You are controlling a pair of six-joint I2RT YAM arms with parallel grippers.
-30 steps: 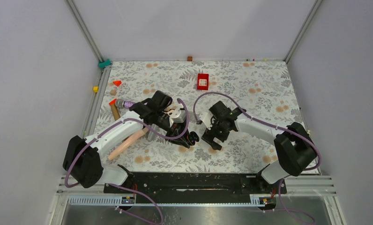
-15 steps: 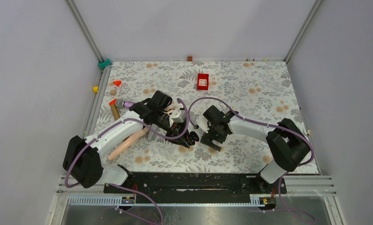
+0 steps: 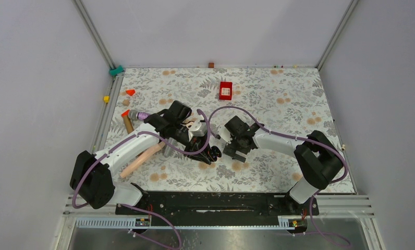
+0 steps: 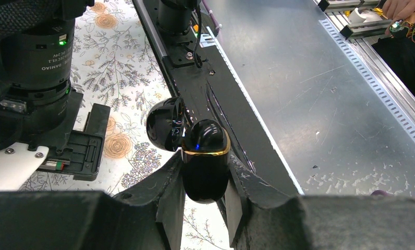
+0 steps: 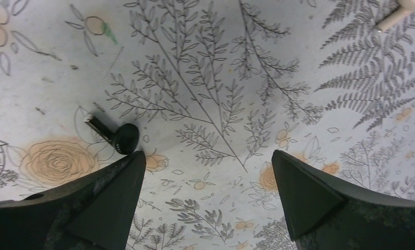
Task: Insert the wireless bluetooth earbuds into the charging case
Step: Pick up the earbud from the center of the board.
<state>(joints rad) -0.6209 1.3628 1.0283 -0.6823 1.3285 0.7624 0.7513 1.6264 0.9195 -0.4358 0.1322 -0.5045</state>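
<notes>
One earbud point(image 5: 123, 138) lies on the table point(image 5: 221, 78) beside the wide-open right gripper point(image 5: 205, 164), likely next to be picked, while the left gripper point(image 4: 203, 207) squeezes the charging case point(image 4: 205, 169) (lid open) to keep it steady.

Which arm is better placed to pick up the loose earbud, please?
Right: the right gripper hangs open beside the earbud, while the left gripper is shut on the open charging case.
</notes>
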